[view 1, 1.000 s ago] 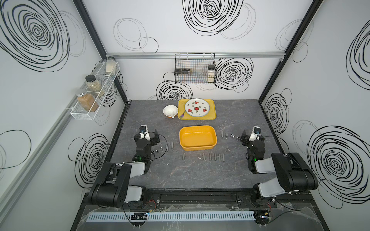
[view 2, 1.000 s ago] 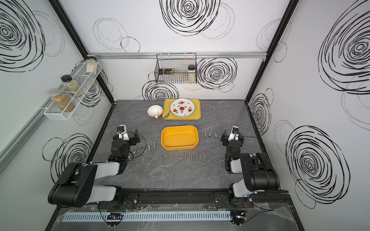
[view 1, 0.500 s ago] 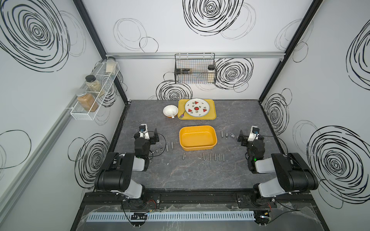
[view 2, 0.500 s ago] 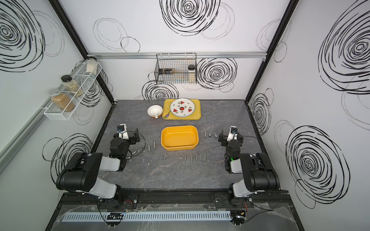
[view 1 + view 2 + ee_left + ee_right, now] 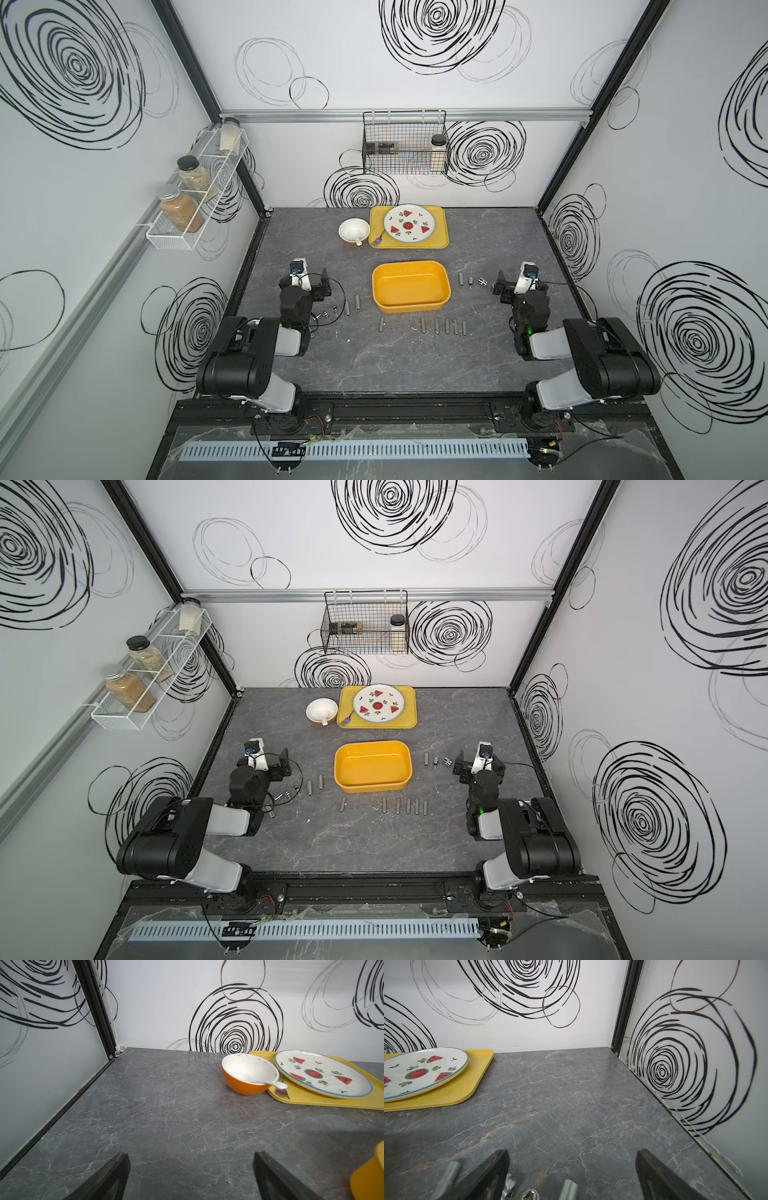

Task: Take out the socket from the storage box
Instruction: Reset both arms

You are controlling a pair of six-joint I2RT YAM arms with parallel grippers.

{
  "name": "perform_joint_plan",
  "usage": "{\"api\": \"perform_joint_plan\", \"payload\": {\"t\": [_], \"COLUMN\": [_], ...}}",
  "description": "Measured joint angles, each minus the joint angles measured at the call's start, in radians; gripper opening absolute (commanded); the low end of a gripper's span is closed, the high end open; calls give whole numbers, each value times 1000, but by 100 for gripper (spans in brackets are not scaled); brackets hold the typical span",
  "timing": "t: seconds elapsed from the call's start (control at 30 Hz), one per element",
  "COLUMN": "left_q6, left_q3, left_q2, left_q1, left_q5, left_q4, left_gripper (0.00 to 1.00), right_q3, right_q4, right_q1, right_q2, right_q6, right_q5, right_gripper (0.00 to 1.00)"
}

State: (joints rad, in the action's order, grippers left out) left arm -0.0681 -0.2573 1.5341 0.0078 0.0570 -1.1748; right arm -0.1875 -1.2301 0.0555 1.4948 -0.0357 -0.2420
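Judged finished, or all but. Inside the storage box [image 5: 411, 286], nothing to see in both top views beyond bare orange floor. Resting on the tabletop [image 5: 415, 365] between the left tool [image 5: 306, 279] and the right tool [image 5: 520, 284], touching neither.

Spread wide and gripping nothing on the left, with bare tabletop just ahead in the left wrist view. Likewise spread wide and empty on the right.

Out on the tabletop instead:
- a row of sockets [image 5: 447, 326] and a lone socket [image 5: 381, 325] along the near side of the box, between the tools and well clear of both;
- a pair of sockets [image 5: 357, 302] and some small chrome pieces [image 5: 326, 313] toward the left tool, nearer its arm than its fingertips;
- a few sockets [image 5: 470, 281] and small chrome pieces just beside the right tool, on the side facing the box. Caught again in the right wrist view, low by the fingers [image 5: 488, 1174], loose and unclamped.

Left to do, so far as can be told: nothing to fetch from the box. Cannot rule out a small piece hidden behind its near wall; worth a look before calling it complete.
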Motion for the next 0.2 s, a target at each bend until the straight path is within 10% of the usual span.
{"api": "perform_joint_plan", "payload": {"t": [0.2], "left_q6": [0], "left_q3": [0], "left_q2": [0], "left_q1": [0], "left_q5": [0], "left_q4": [0], "left_gripper": [99], "right_q3": [-7], "right_q4": [7], "right_q1": [0], "right_q2": [0], "right_q6": [0], "right_q5": [0], "right_gripper": [100]}}
